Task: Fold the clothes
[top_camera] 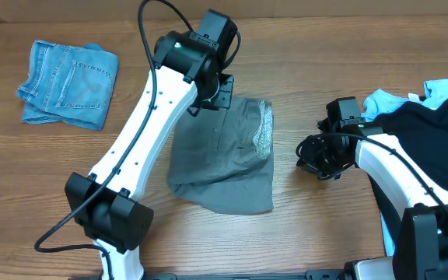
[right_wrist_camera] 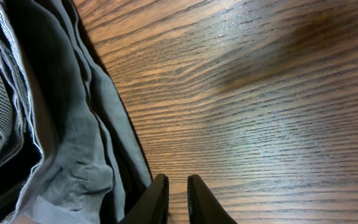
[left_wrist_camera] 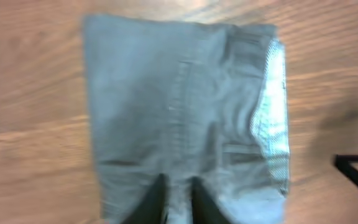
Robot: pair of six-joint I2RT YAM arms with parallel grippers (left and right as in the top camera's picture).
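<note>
Hovering our closed left gripper (top_camera: pixel 222 95) over the far end of the grey shorts (top_camera: pixel 222 159), which lie lengthwise toward us mid-way across the table (top_camera: pixel 325 233); our right gripper (top_camera: pixel 311 158), pinched shut and empty, sits just beside their right edge

White links and black joint housings on left arm (top_camera: pixel 142 124) and right arm (top_camera: pixel 386 161); black cable (top_camera: pixel 139 27) looping; dark tapered fingers (right_wrist_camera: pixel 158 199).
</note>
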